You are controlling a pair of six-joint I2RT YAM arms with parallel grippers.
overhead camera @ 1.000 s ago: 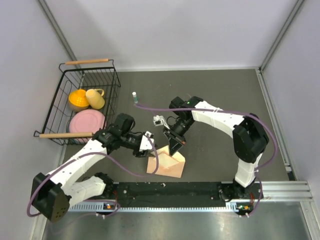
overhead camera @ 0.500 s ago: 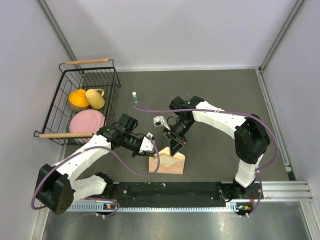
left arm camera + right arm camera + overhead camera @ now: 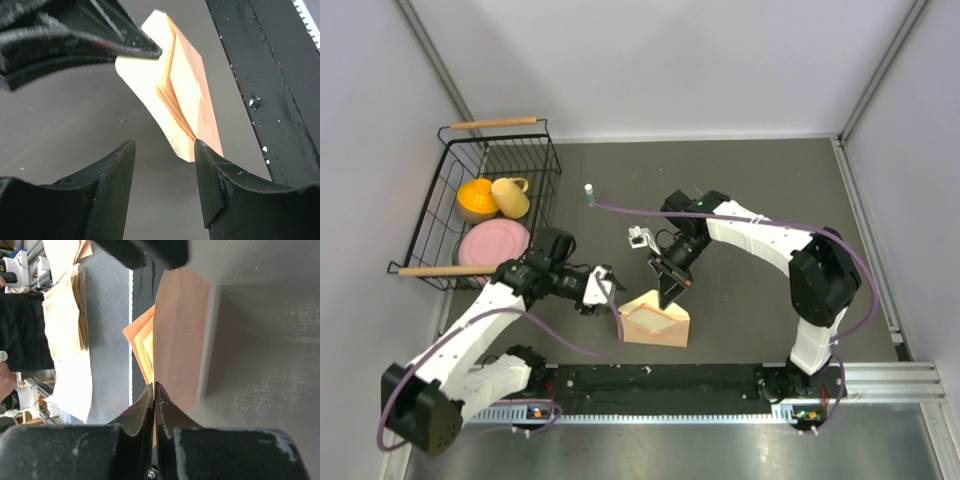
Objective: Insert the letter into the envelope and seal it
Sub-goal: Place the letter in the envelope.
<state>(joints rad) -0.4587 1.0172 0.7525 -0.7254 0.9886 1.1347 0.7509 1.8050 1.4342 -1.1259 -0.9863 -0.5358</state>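
Note:
The peach envelope (image 3: pixel 655 324) is held up above the dark table near the front edge. My right gripper (image 3: pixel 667 292) comes down from above and is shut on its raised upper edge. In the right wrist view the thin pink sheet (image 3: pixel 180 335) runs between the pressed fingers of the right gripper (image 3: pixel 154 385). My left gripper (image 3: pixel 613 296) is open just left of the envelope. In the left wrist view its right fingertip (image 3: pixel 200 150) is close to the envelope's (image 3: pixel 182 95) lower corner. Pale and orange paper layers show at the envelope's edge. I cannot single out the letter.
A black wire basket (image 3: pixel 545 165) at the back left holds a yellow bowl (image 3: pixel 476 198), a yellow cup (image 3: pixel 510 196) and a pink plate (image 3: pixel 495 243). A small glue stick (image 3: pixel 588 192) stands behind the arms. A black rail (image 3: pixel 660 380) runs along the near edge.
My left gripper has drawn back to the left off the envelope's corner and stands open. The envelope has turned only slightly. The right gripper has kept its hold.

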